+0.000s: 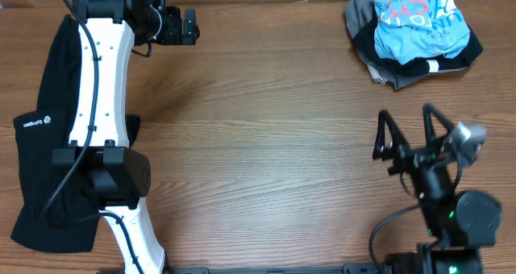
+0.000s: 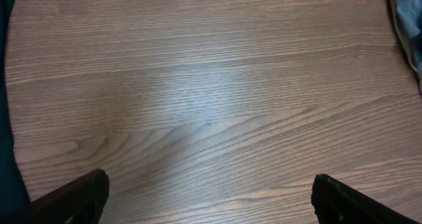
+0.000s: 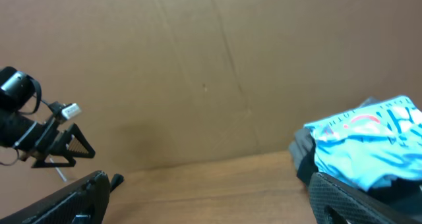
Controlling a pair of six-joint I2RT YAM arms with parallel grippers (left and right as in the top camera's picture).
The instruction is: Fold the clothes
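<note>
Risk sits in the heap at the far right corner of the desk (image 1: 266, 145): the light blue T-shirt (image 1: 419, 24) lies crumpled on grey and black garments (image 1: 359, 16), so one pinch could lift several. A long black garment (image 1: 36, 165) sprawls along the left edge beneath the left arm (image 1: 101, 80). Both the left gripper (image 1: 192, 26) and right gripper (image 1: 403, 117) hang spread, empty.

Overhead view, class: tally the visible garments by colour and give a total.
Light blue printed T-shirt: 1
Black: 2, the long black garment at left and the black garment in the pile
Grey fabric garment: 1
Total: 4
</note>
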